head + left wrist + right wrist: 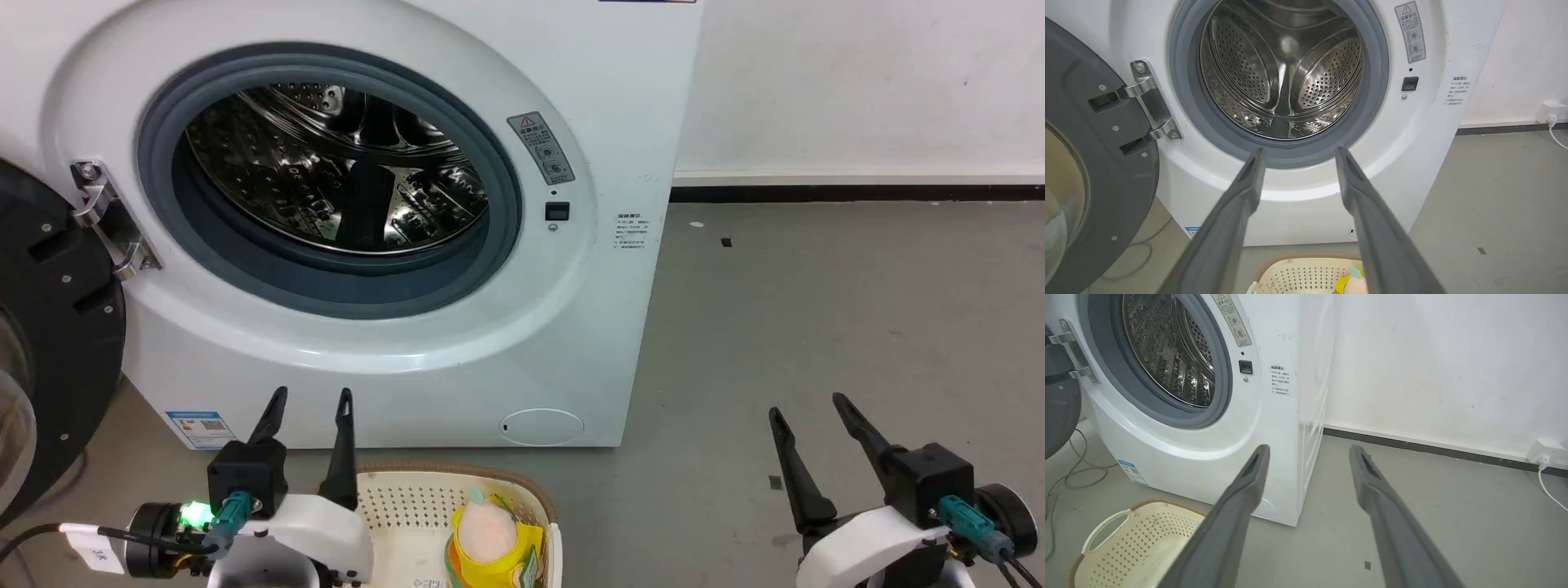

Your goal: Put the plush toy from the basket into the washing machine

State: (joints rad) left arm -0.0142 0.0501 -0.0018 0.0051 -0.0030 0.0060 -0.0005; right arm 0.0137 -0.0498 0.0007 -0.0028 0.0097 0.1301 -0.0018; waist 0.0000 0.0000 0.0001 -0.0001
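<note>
- Left gripper (313, 394): fingers spread, holding nothing, in front of the washer (571, 310), below its porthole.
- Right gripper (807, 406): fingers spread, empty, over the floor to the right of the washer.
- Toy (490, 539): lying in the basket (400, 498), at the washer's foot.
- Door (49, 327): swung open at the washer's left.

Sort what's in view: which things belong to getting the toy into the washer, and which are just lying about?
Job:
plush toy, in the basket
washing machine, door open
left gripper and right gripper, both open

Lying about:
grey cable on the floor
wall socket with white cord
dark floor mark
</note>
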